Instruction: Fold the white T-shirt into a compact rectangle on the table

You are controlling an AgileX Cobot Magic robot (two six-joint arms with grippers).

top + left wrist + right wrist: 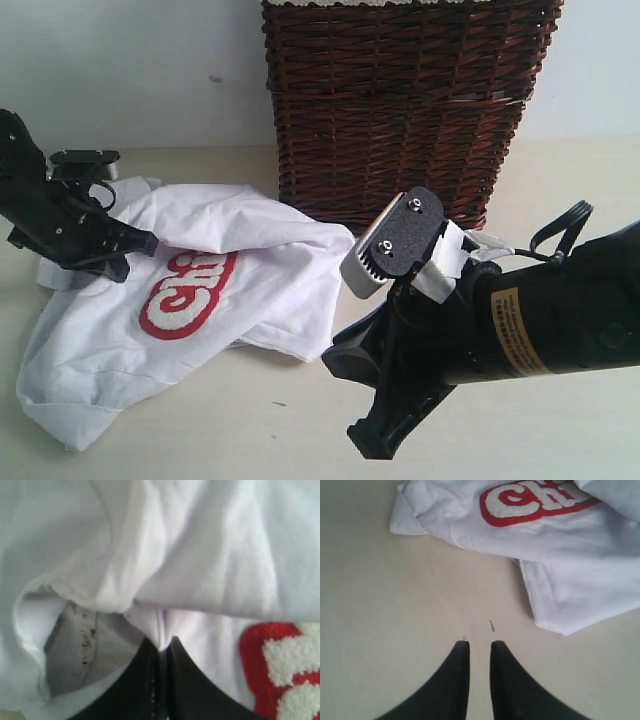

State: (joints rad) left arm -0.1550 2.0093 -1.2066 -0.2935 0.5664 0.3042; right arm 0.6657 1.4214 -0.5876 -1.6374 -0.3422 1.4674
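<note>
The white T-shirt (250, 270) lies crumpled on the table (250, 420), left of centre, its red-outlined lettering (185, 290) facing up. My left gripper (150, 242) rests on the shirt's upper left part. In the left wrist view its jaws (164, 647) are shut on a pinch of white fabric, beside the lettering (285, 665). My right gripper (360, 430) hovers over bare table to the right of the shirt. Its fingers (479, 645) stand a narrow gap apart with nothing between them, short of the shirt's hem (570, 600).
A dark brown wicker basket (400, 100) stands at the back of the table, touching the shirt's far right edge. A small dark speck (491, 626) lies on the table just ahead of the right fingertips.
</note>
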